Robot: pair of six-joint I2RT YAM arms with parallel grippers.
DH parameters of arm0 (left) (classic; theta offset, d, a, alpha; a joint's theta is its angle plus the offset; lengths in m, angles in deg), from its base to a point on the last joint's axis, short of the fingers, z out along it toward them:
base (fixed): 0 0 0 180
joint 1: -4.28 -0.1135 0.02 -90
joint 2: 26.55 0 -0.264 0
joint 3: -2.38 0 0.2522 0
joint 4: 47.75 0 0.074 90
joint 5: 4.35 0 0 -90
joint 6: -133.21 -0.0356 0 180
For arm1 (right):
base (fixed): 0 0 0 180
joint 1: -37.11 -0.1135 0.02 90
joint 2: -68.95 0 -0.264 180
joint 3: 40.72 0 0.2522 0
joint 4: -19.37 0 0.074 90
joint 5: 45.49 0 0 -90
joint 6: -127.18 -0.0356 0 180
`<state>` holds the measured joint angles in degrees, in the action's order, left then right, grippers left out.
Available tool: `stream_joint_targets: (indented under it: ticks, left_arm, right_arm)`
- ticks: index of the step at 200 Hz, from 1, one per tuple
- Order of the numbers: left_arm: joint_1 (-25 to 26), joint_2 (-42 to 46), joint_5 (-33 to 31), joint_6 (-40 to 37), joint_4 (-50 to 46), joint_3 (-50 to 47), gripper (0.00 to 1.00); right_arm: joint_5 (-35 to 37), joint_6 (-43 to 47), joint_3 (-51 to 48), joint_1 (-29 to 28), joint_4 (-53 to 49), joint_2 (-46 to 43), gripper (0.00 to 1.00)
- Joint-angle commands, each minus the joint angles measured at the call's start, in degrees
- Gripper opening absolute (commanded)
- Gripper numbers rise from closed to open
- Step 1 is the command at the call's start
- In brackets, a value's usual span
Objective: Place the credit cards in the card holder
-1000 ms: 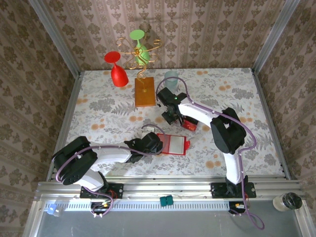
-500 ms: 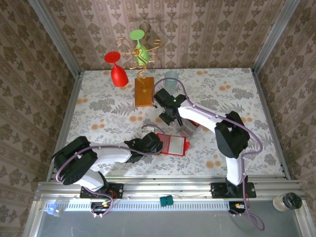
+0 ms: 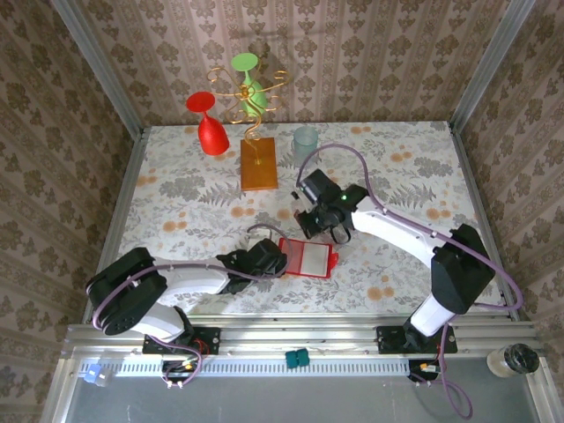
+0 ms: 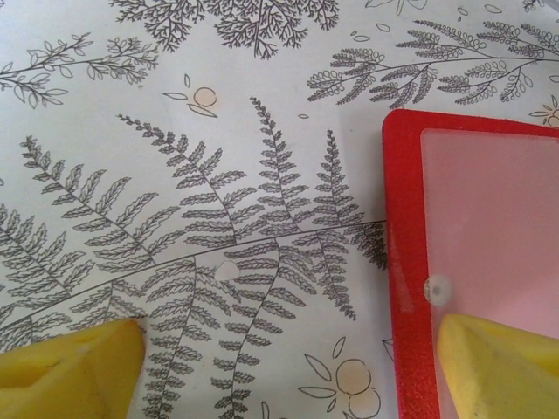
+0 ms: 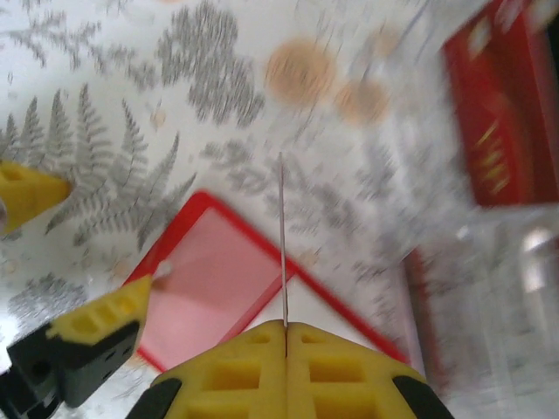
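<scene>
Right wrist view: right gripper point(image 5: 285, 330) clenched on a credit card point(image 5: 282, 218), edge-on near the open card holder point(image 5: 218, 279) on the table point(image 5: 105, 96); left gripper point(image 4: 284, 371) spread, one pad point(image 4: 498, 367) over its pocket. Insertion looks next, needing the card lined up with that pocket

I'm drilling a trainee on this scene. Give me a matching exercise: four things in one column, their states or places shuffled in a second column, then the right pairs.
1. card holder
2. left gripper
3. right gripper
4. wooden block

A. jaws shut on a card seen edge-on
B. orange, at the back
C. lying open, pale pocket up
D. jaws apart at the holder's red edge

Pairs: 1-C, 2-D, 3-A, 4-B
</scene>
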<state>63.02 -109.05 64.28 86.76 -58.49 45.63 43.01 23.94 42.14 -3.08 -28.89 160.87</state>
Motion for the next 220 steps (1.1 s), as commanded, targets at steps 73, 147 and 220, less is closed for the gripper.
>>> stream_joint_targets:
  ticks: [73,147,220]
  left_arm:
    - [-0.29,1.53,-1.66,2.09,-4.37,-1.28,0.89]
    - [-0.49,6.34,-3.16,0.03,-7.78,-0.1,0.9]
    - [-0.91,1.81,-0.89,-3.51,-5.55,3.21,0.9]
  right_arm:
    - [-12.87,-16.65,-12.14,-0.16,13.78,-0.36,0.0]
    - [-13.93,-15.35,-11.94,0.37,14.25,5.11,0.0]
    - [-14.59,-15.5,-12.57,0.72,14.54,4.26,0.0]
